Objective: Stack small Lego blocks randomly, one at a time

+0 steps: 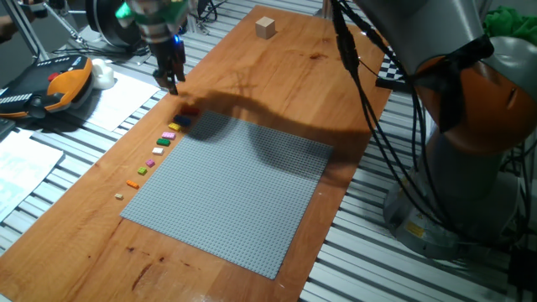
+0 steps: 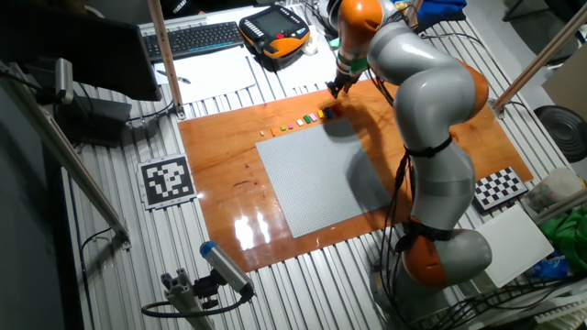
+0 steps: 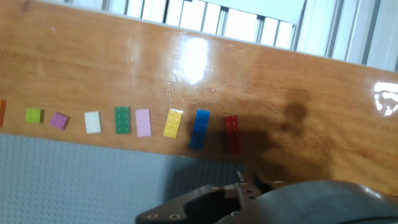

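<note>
Lying in one row: ten small Lego blocks (image 3: 143,122); gripper (image 1: 170,80) above, its opening unclear.

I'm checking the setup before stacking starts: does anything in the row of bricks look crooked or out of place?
Mostly tidy. The bricks lie in one row on the wood beside the grey baseplate, none stacked. Only the small purple brick sits slightly rotated compared with neighbours like the white brick. Nothing looks spilled or damaged.

Nine small Lego blocks are counted in the hand view: one each of red (image 3: 231,133), blue (image 3: 200,128), yellow (image 3: 173,123), pink (image 3: 143,122), dark green (image 3: 122,119), white (image 3: 92,122), purple (image 3: 59,120), lime (image 3: 33,115) and orange (image 3: 2,112). One grey baseplate (image 1: 239,189) and one wooden cube (image 1: 266,28) are seen.
</note>
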`<state>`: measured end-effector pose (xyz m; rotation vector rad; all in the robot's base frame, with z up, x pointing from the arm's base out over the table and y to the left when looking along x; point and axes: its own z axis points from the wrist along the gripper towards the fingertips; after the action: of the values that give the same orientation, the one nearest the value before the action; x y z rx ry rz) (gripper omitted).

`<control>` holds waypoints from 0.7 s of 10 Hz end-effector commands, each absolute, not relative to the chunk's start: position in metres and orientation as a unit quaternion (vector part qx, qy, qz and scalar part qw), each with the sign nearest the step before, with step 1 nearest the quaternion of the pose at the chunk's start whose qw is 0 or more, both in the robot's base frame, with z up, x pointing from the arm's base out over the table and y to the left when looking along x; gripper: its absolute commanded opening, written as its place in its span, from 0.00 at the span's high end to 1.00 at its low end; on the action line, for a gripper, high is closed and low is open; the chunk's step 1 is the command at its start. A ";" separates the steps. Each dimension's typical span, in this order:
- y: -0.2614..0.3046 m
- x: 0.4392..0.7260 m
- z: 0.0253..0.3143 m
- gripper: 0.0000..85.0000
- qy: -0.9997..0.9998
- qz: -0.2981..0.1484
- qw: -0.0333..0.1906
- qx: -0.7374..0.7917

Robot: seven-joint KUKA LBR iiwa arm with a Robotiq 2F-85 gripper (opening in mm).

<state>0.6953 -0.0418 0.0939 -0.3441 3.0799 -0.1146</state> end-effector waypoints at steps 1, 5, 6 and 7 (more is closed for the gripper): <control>-0.042 0.697 0.083 0.40 0.992 -0.037 0.021 -0.116; -0.050 0.696 0.068 0.40 0.991 -0.027 0.013 -0.133; -0.051 0.692 0.063 0.40 0.990 -0.027 0.018 -0.134; -0.053 0.687 0.054 0.40 0.990 -0.023 0.026 -0.136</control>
<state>0.6872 -0.0534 0.0544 -0.4199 3.0598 -0.0693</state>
